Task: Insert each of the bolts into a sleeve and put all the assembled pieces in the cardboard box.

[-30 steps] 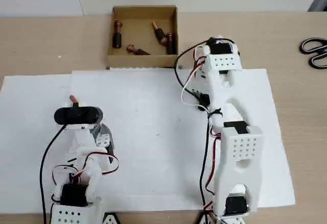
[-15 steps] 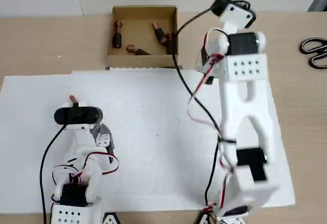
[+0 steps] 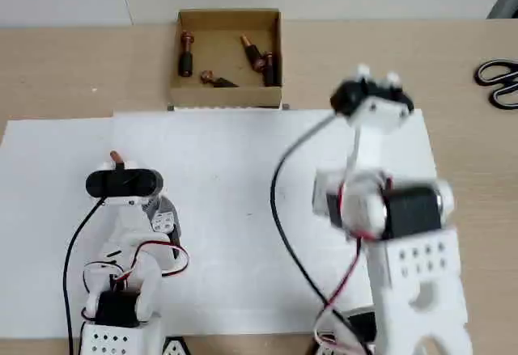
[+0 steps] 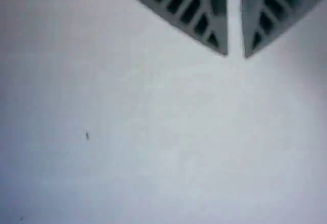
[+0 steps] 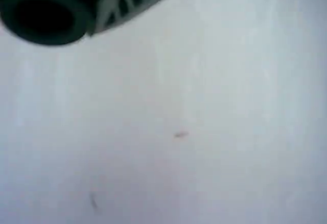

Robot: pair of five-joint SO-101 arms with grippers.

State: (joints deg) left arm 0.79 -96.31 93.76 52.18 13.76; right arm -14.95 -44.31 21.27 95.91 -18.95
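The cardboard box (image 3: 229, 95) sits on the wooden worktop (image 3: 81, 64), just beyond the far edge of a white paper sheet (image 3: 235, 193). Four bolt-and-sleeve pieces (image 3: 186, 54) lie inside it. Scissors (image 3: 498, 80) rest at the worktop's right edge. The left gripper (image 4: 234, 50) hangs over bare paper, its tips drawn almost together with nothing between them. The right gripper (image 5: 133, 2) is also above paper; whether it is apart or together, I cannot tell.

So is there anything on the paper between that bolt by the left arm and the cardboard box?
Nothing visible does. In the high view the bolt pokes out past the left arm's camera, and only white paper lies from there to the cardboard box. The right arm is off to the side.
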